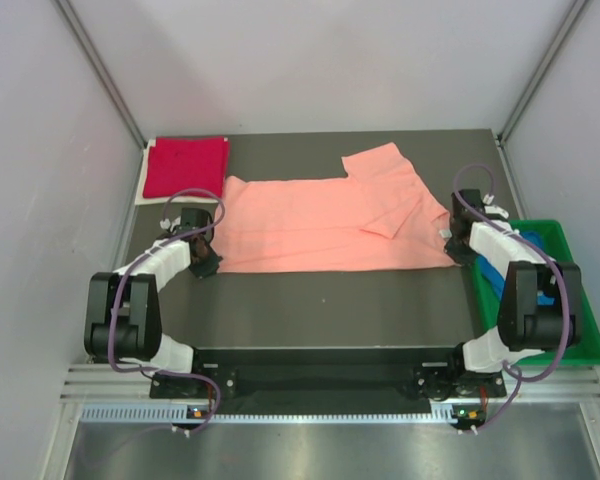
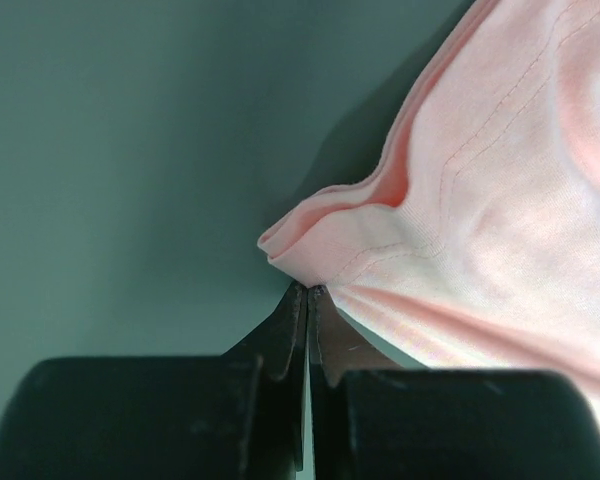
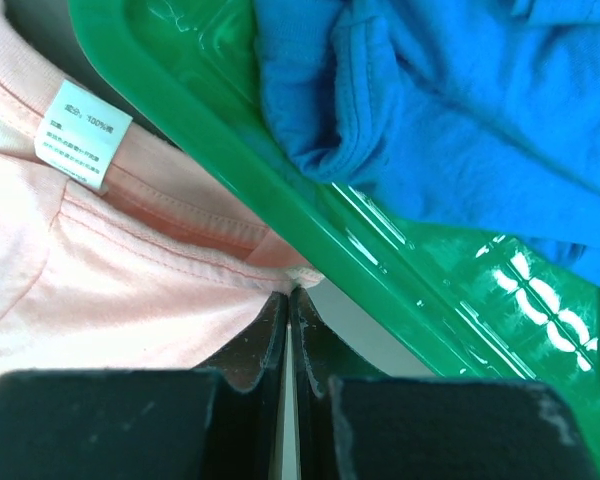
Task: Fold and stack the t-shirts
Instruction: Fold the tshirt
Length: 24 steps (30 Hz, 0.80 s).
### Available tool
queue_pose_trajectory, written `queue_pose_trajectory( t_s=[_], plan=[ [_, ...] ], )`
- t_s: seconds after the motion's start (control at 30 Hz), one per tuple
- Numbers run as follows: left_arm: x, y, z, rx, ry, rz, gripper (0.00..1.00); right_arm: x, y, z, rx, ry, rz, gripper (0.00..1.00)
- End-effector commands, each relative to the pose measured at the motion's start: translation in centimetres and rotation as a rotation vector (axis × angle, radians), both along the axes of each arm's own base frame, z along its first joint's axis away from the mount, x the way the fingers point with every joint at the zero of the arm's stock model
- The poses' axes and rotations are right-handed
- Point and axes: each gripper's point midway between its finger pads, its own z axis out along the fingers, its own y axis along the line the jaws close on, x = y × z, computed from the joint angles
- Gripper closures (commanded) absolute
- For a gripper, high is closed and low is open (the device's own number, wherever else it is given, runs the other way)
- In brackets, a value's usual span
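Since the salmon-pink t-shirt (image 1: 320, 225) lies spread on the table (image 1: 330, 310), the top view puts your left gripper (image 1: 206, 262) at its near-left corner and your right gripper (image 1: 452, 240) at its near-right.

In the left wrist view, the fingers (image 2: 285, 335) are pressed together on a bunched corner, and so thin a nip could slip when you lift.

In the right wrist view, the jaws are closed at the collar, just beside the green tray (image 3: 280, 195) holding the blue t-shirt (image 3: 450, 100). Whether they caught cloth is hidden, and the shirt could snag on the rim.
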Motion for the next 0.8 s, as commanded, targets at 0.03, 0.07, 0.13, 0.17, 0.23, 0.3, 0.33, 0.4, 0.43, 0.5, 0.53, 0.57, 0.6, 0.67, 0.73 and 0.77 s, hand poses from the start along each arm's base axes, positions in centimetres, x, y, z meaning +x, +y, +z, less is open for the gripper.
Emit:
queue_pose_trajectory(
  t_s=[0.03, 0.07, 0.13, 0.17, 0.23, 0.3, 0.33, 0.4, 0.43, 0.5, 0.53, 0.57, 0.6, 0.67, 0.73, 0.77],
  plan=[
    [-1.1, 2.0, 0.0, 0.099, 0.049, 0.027, 1.00, -0.7, -0.6, 0.0, -0.008, -0.028, -0.011, 1.00],
    [-1.2, 2.0, -0.2, 0.095, 0.055, 0.025, 1.00, -1.0, -0.6, -0.3, -0.007, -0.020, -0.015, 1.00],
    [-1.8, 2.1, -0.5, 0.101, 0.077, 0.021, 0.99, -1.7, -0.5, -1.0, -0.003, -0.006, -0.015, 1.00],
    [-2.0, 2.1, -0.7, 0.105, 0.088, 0.023, 0.99, -1.8, -0.5, -1.0, -0.003, -0.007, -0.015, 1.00],
    [-2.5, 2.4, -0.6, 0.121, 0.102, 0.022, 0.99, -2.2, -0.6, -1.0, -0.009, -0.012, -0.019, 1.00],
    [-2.5, 2.6, -0.2, 0.130, 0.095, 0.023, 0.97, -2.3, -0.7, -0.7, -0.011, -0.026, -0.018, 1.00],
    [-2.4, 2.6, 0.1, 0.132, 0.089, 0.026, 0.95, -2.4, -0.7, -0.8, -0.011, -0.024, -0.017, 1.00],
    [-2.4, 2.7, 0.7, 0.137, 0.085, 0.028, 0.87, -2.8, -0.9, -0.8, -0.016, -0.011, -0.021, 1.00],
    [-2.4, 2.7, 1.0, 0.133, 0.081, 0.028, 0.83, -3.0, -0.9, -0.8, -0.016, -0.004, -0.022, 1.00],
    [-2.3, 2.7, 2.4, 0.133, 0.058, 0.027, 0.68, -3.2, -0.9, -0.7, -0.015, 0.005, -0.018, 0.93],
    [-2.0, 2.6, 3.1, 0.126, 0.036, 0.026, 0.66, -3.6, -0.9, -0.5, -0.014, 0.021, -0.013, 0.90],
    [-1.9, 2.3, 3.7, 0.116, 0.023, 0.018, 0.64, -3.5, -0.9, 0.0, -0.015, 0.011, -0.008, 0.87],
    [-1.2, 2.1, 5.3, 0.104, -0.028, 0.015, 0.63, -3.2, -0.8, 0.7, -0.009, -0.005, 0.001, 0.81],
    [-0.2, 0.9, 7.1, 0.042, -0.098, -0.020, 0.62, -3.1, -0.5, 1.8, 0.001, -0.013, 0.024, 0.77],
    [1.0, -0.6, 8.5, -0.024, -0.166, -0.060, 0.62, -2.3, 0.3, 2.8, 0.038, -0.042, 0.045, 0.75],
    [1.3, -2.3, 9.0, -0.109, -0.197, -0.108, 0.62, -2.0, 0.8, 2.9, 0.058, -0.050, 0.056, 0.75]
  ],
)
